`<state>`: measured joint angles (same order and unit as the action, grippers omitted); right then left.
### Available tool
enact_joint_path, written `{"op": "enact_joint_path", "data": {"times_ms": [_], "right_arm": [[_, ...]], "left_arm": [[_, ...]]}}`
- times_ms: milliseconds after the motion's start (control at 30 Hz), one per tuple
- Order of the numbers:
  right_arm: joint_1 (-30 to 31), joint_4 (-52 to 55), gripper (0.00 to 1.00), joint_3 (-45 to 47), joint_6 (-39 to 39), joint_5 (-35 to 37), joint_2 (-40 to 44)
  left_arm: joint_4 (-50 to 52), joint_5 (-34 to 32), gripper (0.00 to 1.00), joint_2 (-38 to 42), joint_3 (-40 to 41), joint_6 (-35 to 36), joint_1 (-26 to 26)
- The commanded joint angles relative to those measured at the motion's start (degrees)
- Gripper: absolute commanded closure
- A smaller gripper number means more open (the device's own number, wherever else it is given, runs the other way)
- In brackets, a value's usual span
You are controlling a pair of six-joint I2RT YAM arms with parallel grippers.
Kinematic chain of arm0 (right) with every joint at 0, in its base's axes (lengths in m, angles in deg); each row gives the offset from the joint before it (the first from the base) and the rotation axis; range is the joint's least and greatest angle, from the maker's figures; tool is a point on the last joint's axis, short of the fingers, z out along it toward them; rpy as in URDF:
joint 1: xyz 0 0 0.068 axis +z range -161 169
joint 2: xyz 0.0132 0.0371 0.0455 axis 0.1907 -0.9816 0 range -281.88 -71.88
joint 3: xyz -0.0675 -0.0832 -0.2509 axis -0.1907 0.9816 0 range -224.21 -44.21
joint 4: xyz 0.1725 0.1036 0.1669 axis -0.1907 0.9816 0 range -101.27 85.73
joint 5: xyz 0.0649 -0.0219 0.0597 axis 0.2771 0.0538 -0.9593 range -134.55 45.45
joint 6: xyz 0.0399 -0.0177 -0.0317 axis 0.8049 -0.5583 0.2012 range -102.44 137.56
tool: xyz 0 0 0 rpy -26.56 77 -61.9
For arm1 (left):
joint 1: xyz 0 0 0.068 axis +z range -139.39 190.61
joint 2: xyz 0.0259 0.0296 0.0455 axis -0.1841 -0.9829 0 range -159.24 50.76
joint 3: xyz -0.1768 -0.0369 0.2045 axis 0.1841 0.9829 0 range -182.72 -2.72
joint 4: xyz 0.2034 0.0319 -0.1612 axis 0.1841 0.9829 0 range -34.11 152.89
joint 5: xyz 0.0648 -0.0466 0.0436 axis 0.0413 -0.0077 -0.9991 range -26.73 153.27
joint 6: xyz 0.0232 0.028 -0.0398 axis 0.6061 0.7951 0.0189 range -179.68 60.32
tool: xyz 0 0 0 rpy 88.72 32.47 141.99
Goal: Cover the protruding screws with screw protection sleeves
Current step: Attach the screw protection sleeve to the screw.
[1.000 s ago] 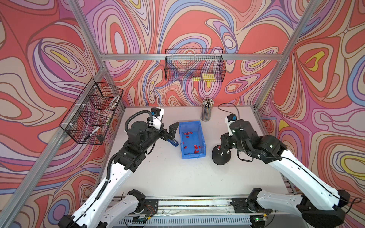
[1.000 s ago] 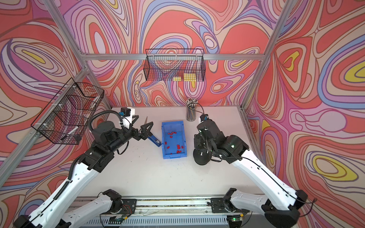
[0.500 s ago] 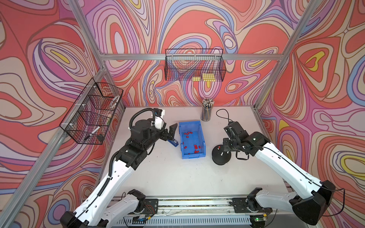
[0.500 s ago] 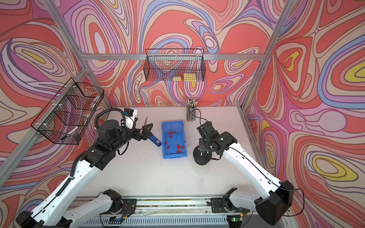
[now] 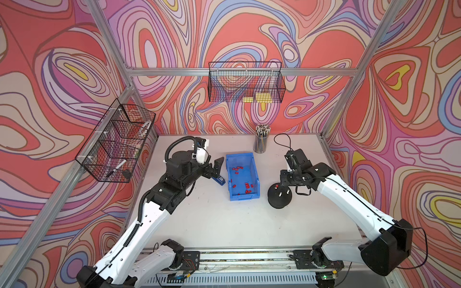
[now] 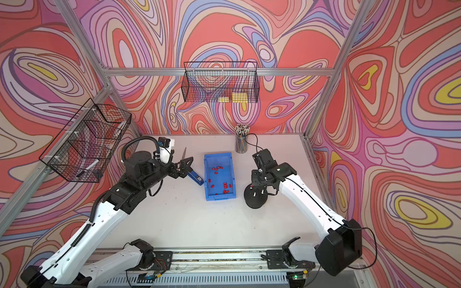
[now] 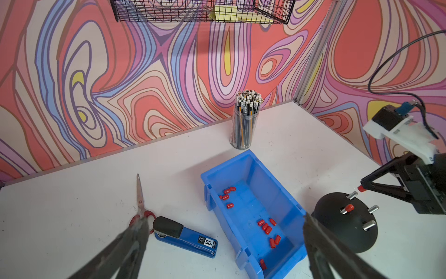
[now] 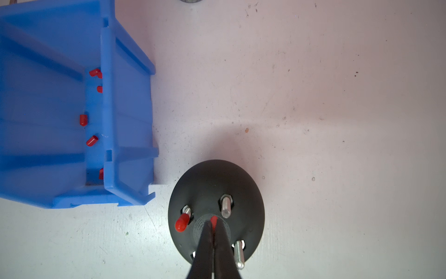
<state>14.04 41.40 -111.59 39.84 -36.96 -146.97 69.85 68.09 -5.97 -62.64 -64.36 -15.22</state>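
The black round base (image 8: 212, 178) stands on the table to the right of the blue bin (image 5: 255, 172). One of the protruding screws wears a red sleeve (image 8: 182, 223); the other three studs (image 8: 226, 207) are bare, as the left wrist view shows at the base (image 7: 337, 232). My right gripper (image 8: 212, 227) hangs over the middle of the base, shut on one of the screw protection sleeves (image 8: 213, 220). Several more red sleeves (image 7: 266, 228) lie in the bin. My left gripper (image 5: 216, 167) stands open and empty above the stapler, left of the bin.
A blue stapler (image 7: 185, 238) and red-handled scissors (image 7: 139, 205) lie left of the bin. A cup of pencils (image 5: 260, 141) stands at the back. Wire baskets hang on the back wall (image 5: 245, 84) and the left wall (image 5: 116, 147).
My right arm has stretched out and dropped lower, while its gripper stays over the black base with the sleeve. The left arm has shifted only slightly.
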Motion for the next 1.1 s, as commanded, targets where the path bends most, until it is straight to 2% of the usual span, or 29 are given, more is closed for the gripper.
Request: {"op": "enact_joint_path", "data": {"times_ms": [0,1067], "right_arm": [[-0.86,-1.01,1.0,1.25,-1.1,-0.92,-0.63],[-2.1,-1.36,1.0,2.42,-1.72,-1.46,-1.25]], "left_arm": [[0.54,-0.46,0.01,-0.29,-1.54,0.72,0.14],[0.71,0.03,0.01,-0.85,-1.82,0.62,0.17]]}}
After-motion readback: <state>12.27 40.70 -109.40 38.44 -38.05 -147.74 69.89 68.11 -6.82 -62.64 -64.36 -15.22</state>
